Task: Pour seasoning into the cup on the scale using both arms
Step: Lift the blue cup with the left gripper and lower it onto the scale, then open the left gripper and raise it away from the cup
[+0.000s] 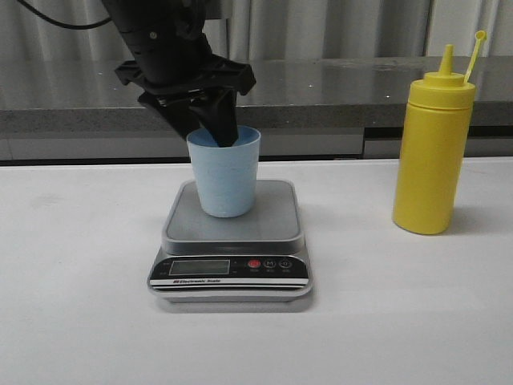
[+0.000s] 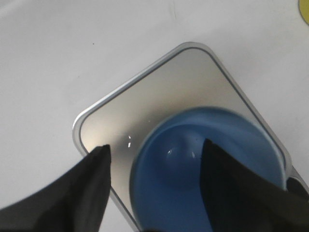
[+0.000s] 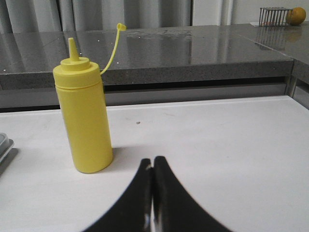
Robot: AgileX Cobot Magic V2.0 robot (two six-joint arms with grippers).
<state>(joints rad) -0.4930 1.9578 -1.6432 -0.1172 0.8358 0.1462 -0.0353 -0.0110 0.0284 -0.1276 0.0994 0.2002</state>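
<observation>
The pale blue cup (image 1: 224, 180) stands upright on the steel platform of the silver-grey scale (image 1: 276, 216). My left gripper (image 1: 207, 132) hangs over the cup from behind, open. In the left wrist view one finger is inside the cup (image 2: 178, 183), the other is outside over the scale platform (image 2: 145, 96), and the left gripper (image 2: 156, 145) straddles the cup's wall with a wide gap. The yellow seasoning bottle (image 1: 429, 152) stands upright on the table to the right, cap off and dangling. My right gripper (image 3: 153, 160) is shut and empty, well above the table beside the bottle (image 3: 84, 121). It is out of the front view.
A grey stone counter ledge (image 1: 337, 88) runs along the back of the white table. A wire rack (image 3: 273, 15) and an orange fruit (image 3: 295, 16) sit far back on that counter. The scale's edge (image 3: 4, 145) shows in the right wrist view.
</observation>
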